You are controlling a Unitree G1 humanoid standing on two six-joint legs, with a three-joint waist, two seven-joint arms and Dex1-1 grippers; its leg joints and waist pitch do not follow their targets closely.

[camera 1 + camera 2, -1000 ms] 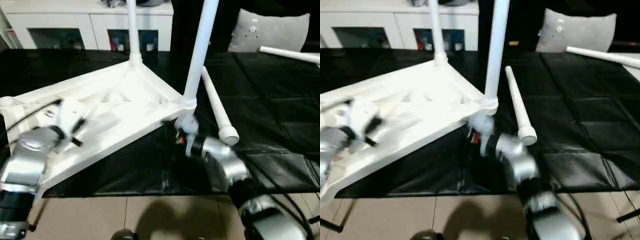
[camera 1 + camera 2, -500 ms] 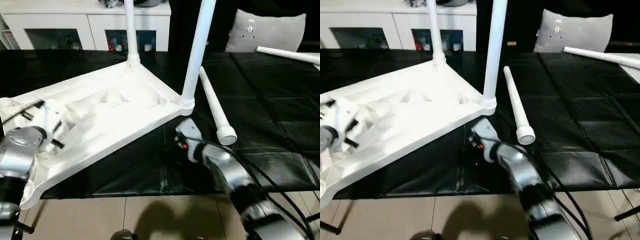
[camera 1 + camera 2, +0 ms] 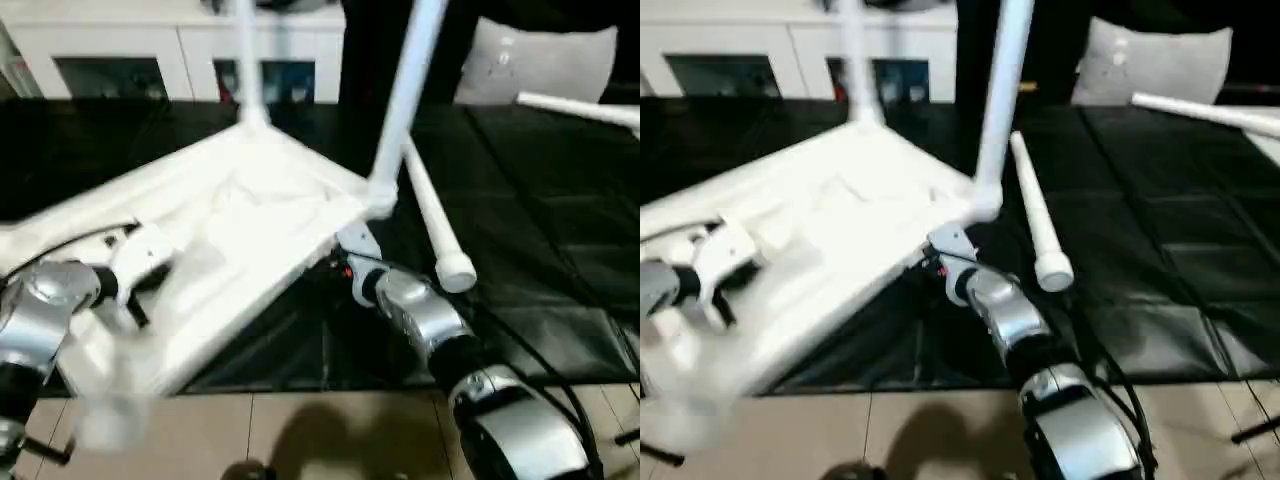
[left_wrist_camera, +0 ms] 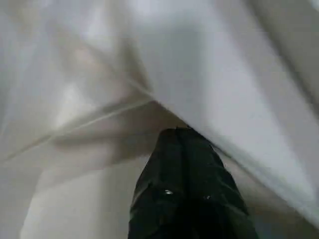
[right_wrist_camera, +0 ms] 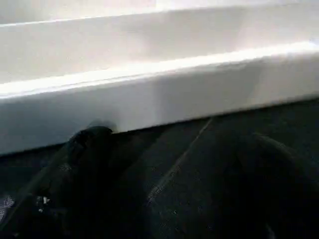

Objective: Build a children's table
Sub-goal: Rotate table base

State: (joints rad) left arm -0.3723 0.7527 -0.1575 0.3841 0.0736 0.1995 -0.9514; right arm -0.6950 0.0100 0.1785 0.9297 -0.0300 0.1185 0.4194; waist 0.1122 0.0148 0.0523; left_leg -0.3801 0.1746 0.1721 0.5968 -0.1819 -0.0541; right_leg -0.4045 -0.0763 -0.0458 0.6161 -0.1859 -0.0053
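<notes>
The children's table tabletop (image 3: 250, 200) lies upside down on the black work surface, ribbed underside up. One white leg (image 3: 405, 100) stands in its right corner socket and another leg (image 3: 247, 60) in the far corner; both lean. A loose leg (image 3: 430, 215) lies on the black cover just right of the tabletop, and a further leg (image 3: 575, 108) lies at the far right. My left gripper (image 4: 184, 134) is shut, its tip against a rib of the underside near the tabletop's left end. My right gripper (image 5: 179, 144) is open at the tabletop's near right edge, just below the corner socket.
The black-covered work surface (image 3: 540, 200) stretches away to the right. A white cabinet (image 3: 120, 40) stands behind it and a grey cushion (image 3: 540, 60) sits at the back right. Tiled floor (image 3: 300, 430) runs along the near edge.
The tabletop has shifted and tipped, and its two standing legs lean more. My left gripper has closed and slid right over the underside. My right gripper came down lower at the edge.
</notes>
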